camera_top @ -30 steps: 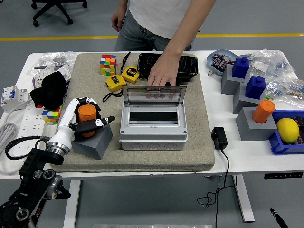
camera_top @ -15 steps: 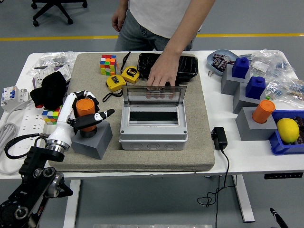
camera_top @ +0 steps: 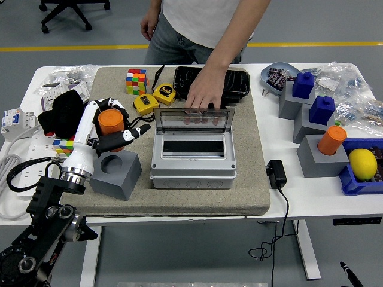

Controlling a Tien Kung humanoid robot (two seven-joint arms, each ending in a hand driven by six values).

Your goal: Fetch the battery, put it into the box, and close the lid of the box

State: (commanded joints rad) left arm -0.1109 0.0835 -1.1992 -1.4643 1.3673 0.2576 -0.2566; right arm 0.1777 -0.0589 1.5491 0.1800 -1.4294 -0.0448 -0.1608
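The orange battery (camera_top: 111, 122) is gripped by the left hand (camera_top: 108, 128), raised above the grey holder (camera_top: 115, 173); fingers (camera_top: 133, 133) are wrapped around it.

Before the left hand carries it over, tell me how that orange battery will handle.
The orange battery looks like a smooth, rigid cylinder, so it probably won't flex but may slip. The left hand wraps it clear of the grey holder. Laid on its side in the box, it would likely roll.

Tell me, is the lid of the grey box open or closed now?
Open: the clear lid stands up behind the box, held by a person's hand.
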